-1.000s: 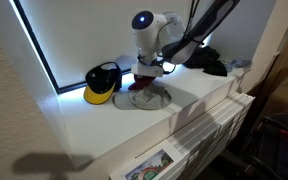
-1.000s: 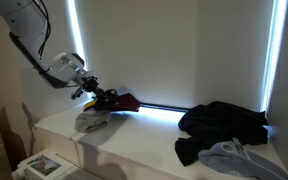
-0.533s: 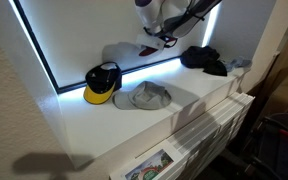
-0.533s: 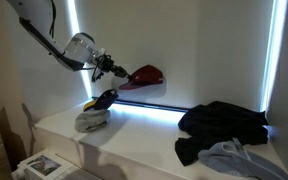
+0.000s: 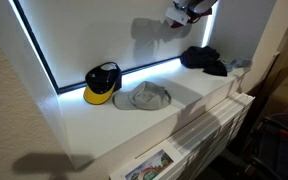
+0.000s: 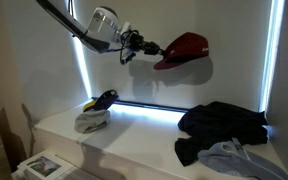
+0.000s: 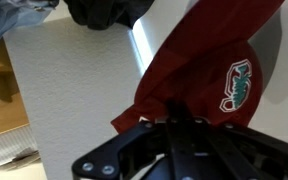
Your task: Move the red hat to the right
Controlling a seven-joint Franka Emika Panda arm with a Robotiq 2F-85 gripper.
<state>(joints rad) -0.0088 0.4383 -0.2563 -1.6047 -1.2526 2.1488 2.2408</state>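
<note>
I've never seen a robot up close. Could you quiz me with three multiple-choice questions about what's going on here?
1. Where is the red hat?
A) on the floor
B) high in the air
C) in a box

2. How many hats lie on the white ledge?
A) two
B) none
C) four

3. The robot's hand is:
A) open and empty
B) out of sight
C) shut on the red hat

Answers:
1 B: it hangs well above the ledge.
2 A: a yellow-brimmed black cap and a grey hat.
3 C: the wrist view shows red fabric pinched at the hand.
</note>
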